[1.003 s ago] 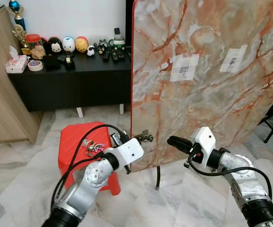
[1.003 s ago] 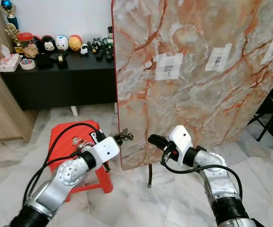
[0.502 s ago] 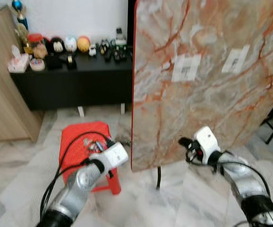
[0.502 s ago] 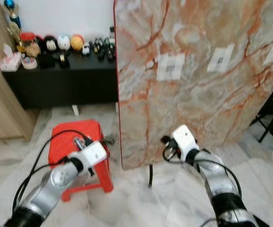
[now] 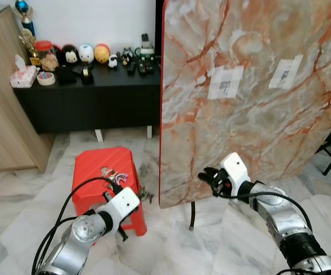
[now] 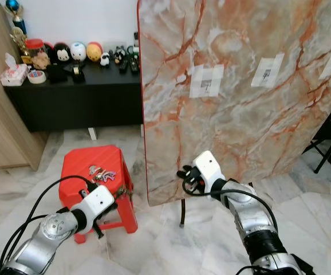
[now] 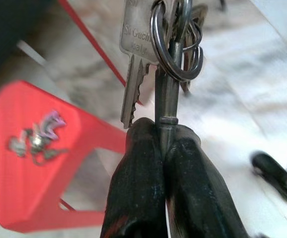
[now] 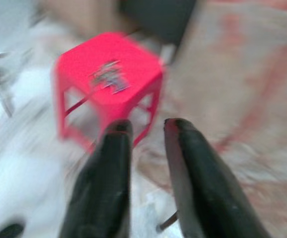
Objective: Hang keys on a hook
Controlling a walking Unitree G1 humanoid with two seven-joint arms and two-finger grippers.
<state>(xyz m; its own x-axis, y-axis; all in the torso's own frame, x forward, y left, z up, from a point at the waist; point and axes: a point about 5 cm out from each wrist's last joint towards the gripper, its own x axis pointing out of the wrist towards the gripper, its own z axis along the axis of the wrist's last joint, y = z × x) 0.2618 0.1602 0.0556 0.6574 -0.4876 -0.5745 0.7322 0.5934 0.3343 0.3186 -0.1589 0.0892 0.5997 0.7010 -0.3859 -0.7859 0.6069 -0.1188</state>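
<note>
Keys (image 7: 167,47) on a ring are pinched between the pressed-together fingers of the left gripper (image 7: 164,134), which now sits low in the lower left of the left eye view (image 5: 144,197), just beside the red stool (image 5: 91,166); a second ago it was held higher, up against the edge of the marble panel (image 5: 257,109). The left arm has dropped and pulled back toward the stool, so the bunch is further from any hook than it was, and I judge the hanging step not yet done. A second bunch of keys (image 5: 113,175) lies on the stool top. The right gripper (image 5: 208,175), mid-frame against the panel's lower edge, has drawn in closer to the panel; its fingers (image 8: 108,168) stand slightly parted with nothing between them. Three white paper labels (image 5: 225,82) are taped to the panel, their print too small to read. One key blade carries stamped lettering that starts "St Guch", the rest unclear.
</note>
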